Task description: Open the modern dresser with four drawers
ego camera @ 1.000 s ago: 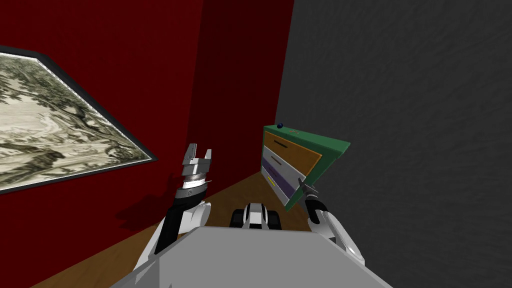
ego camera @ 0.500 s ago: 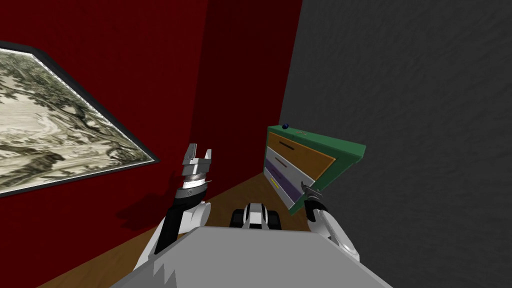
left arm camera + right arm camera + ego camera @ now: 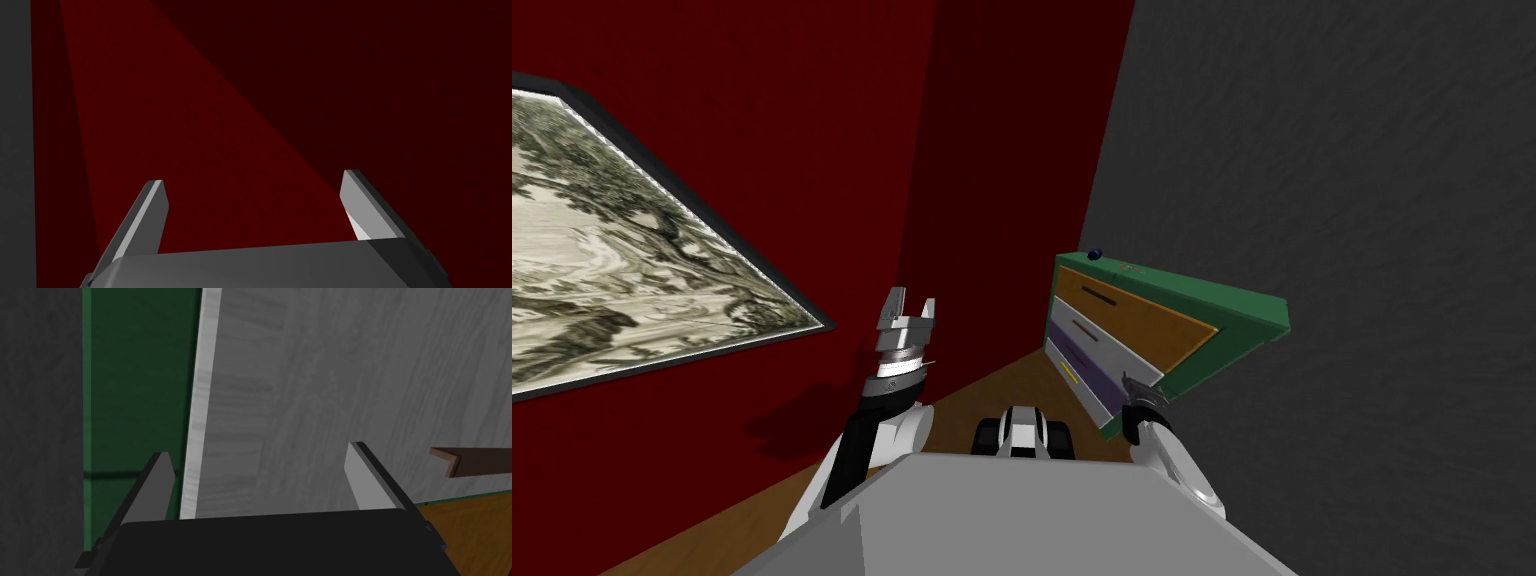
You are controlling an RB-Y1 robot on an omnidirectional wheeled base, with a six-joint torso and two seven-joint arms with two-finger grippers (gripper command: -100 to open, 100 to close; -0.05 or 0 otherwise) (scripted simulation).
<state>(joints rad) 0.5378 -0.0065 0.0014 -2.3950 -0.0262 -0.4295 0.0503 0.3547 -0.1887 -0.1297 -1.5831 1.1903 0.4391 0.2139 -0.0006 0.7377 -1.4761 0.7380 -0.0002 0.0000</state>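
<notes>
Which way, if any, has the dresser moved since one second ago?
No. The dresser still stands beside the corner of the red wall; the whole view shifted, so my camera moved.

Green dresser frame [image 3: 1247, 315]; orange drawer [image 3: 1142, 320], grey wood-grained drawer [image 3: 325, 388], purple drawer [image 3: 1087, 368]; brown handle [image 3: 465, 460]. Dark red wall [image 3: 812, 150], mottled charcoal wall [image 3: 1362, 200], brown wood floor [image 3: 962, 400], sepia landscape painting [image 3: 612, 260], blue ball [image 3: 1095, 254].
</notes>
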